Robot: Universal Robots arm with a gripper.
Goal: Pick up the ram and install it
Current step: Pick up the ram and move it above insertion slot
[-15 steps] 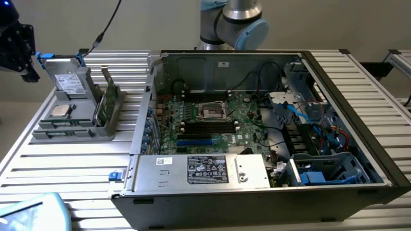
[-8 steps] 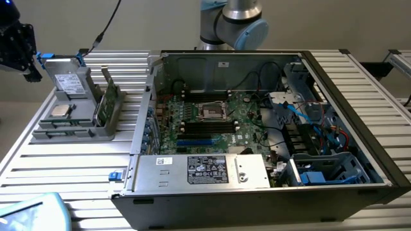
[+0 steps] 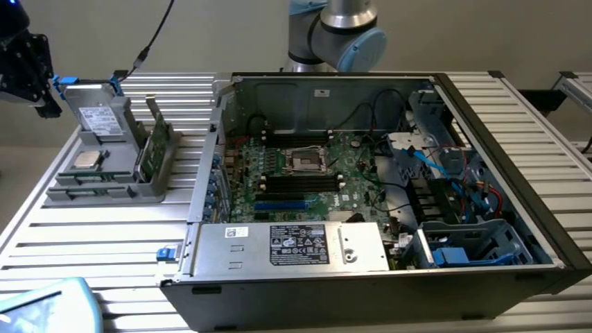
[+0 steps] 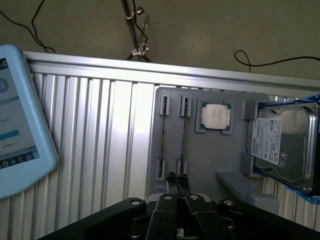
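The ram (image 3: 158,141) is a thin green stick standing on edge in a grey holder tray (image 3: 102,191) at the exterior view's left. From above, it appears as a thin edge-on line (image 4: 183,135) in the tray's slot, with a second such line (image 4: 162,137) beside it. My gripper (image 4: 177,184) hangs above the tray's near edge, its black fingers pressed together with nothing between them. In the exterior view the gripper (image 3: 26,66) sits high, left of the tray. Black memory slots (image 3: 298,182) lie on the motherboard inside the open computer case (image 3: 518,139).
The tray also holds a silver processor chip (image 4: 216,117) and a grey drive with a white label (image 4: 280,145). A light-blue tablet (image 4: 15,120) lies on the slatted table. Cables and a power supply (image 3: 291,246) crowd the case.
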